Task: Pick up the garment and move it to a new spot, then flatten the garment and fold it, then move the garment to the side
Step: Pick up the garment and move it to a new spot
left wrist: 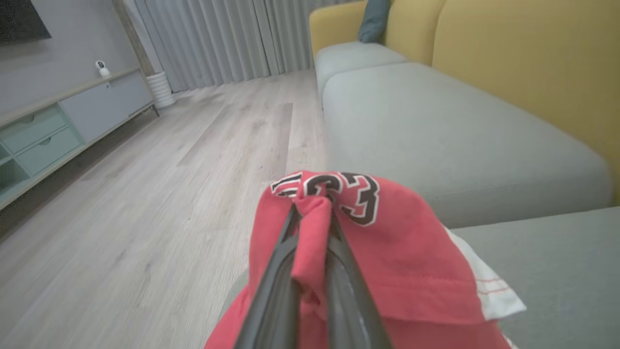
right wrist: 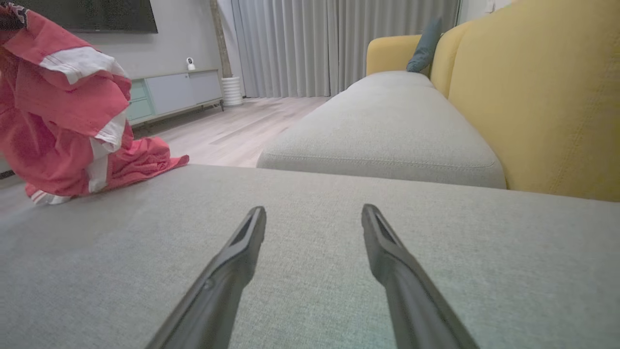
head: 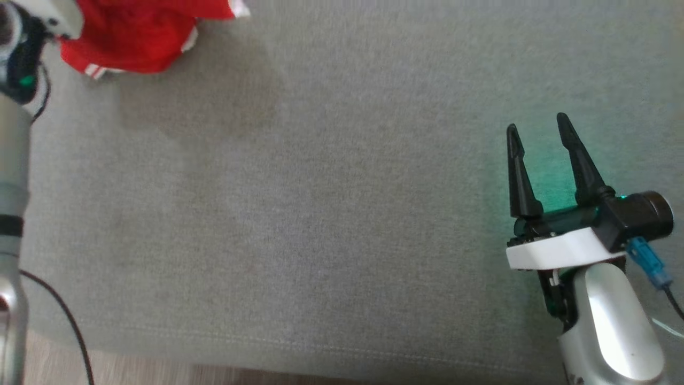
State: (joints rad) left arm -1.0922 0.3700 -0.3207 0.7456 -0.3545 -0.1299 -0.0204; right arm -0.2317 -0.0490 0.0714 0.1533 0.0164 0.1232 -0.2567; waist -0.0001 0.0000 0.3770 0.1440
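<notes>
Left fingers (left wrist: 271, 281) pinched nearly together on a bunched fold of the garment (left wrist: 397, 252), red jersey w/ white trim & a printed number; cloth fills the narrow gap betw. them and drapes down both sides. Right fingers (right wrist: 223, 271) spread wide, holding nothing, hovering low over the sofa cushion (right wrist: 339, 291); can't tell if they touch it.

Garment sits at the far left of the cushion, near its edge. In right wrist view the upper part hangs lifted, the lower hem drags on the cushion. Wood floor (left wrist: 145, 194) beyond.

Step, as I read it: 1st one, pick up & relocate. Grasp is made, the move isn't done.

Nxt move prob. needs: lift enough to clear the hem, carry toward the bare mid-cushion, set down w/o balling it up. The right arm is free to take a 2nd corner for flattening.
</notes>
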